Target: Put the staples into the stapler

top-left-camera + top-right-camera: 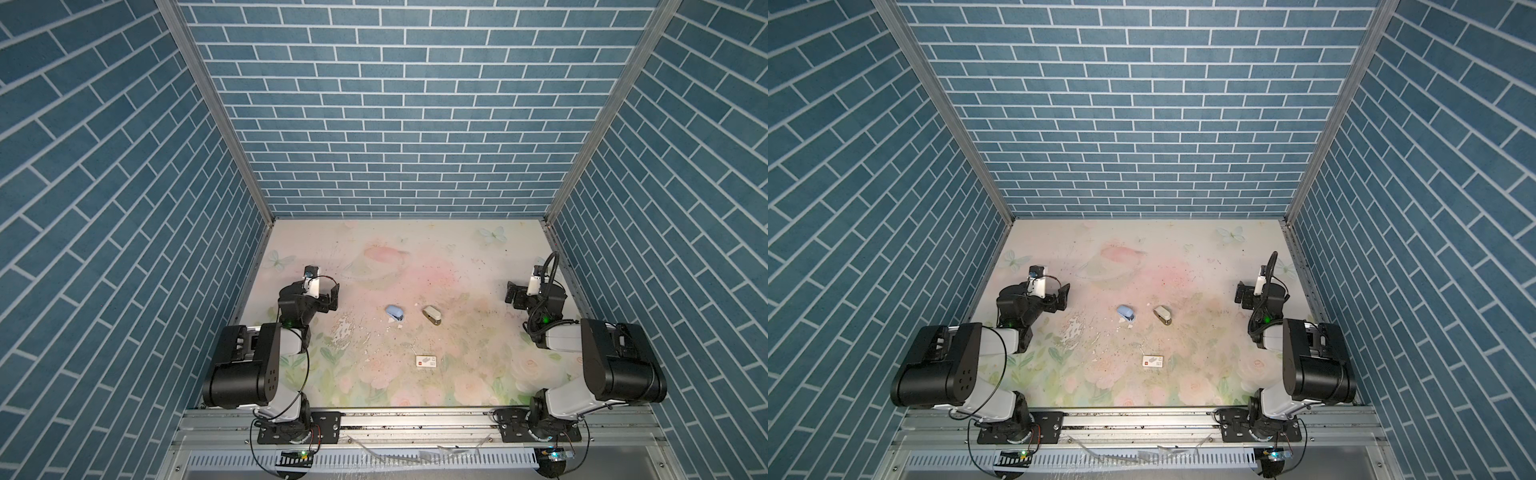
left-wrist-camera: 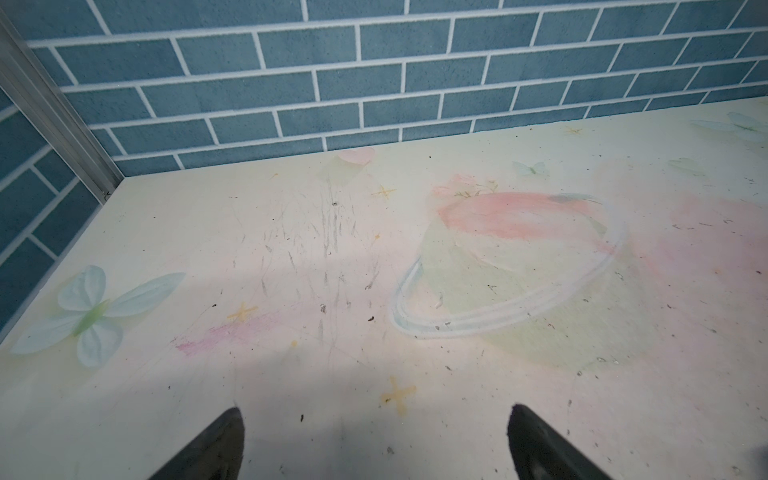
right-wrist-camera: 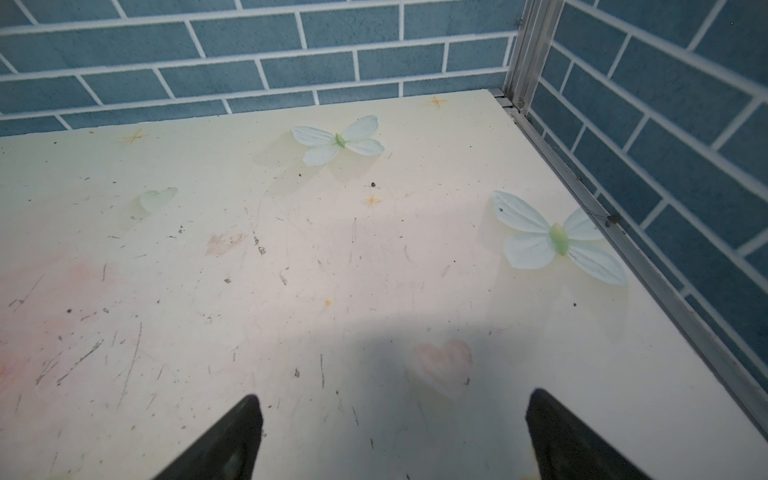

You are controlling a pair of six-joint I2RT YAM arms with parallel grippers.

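Observation:
A light-blue stapler and a beige stapler lie side by side on the flowered mat, mid-table, in both top views. Closer to the front edge lies a small white card box with a red mark; the staples themselves do not show. My left gripper hangs open at the left, well clear of the blue stapler. My right gripper hangs open at the right, far from the beige stapler. Both wrist views show only bare mat between the fingers.
Blue brick walls close in the back and both sides. A worn, flaking patch of mat lies left of the blue stapler. An aluminium rail carrying both arm bases runs along the front edge.

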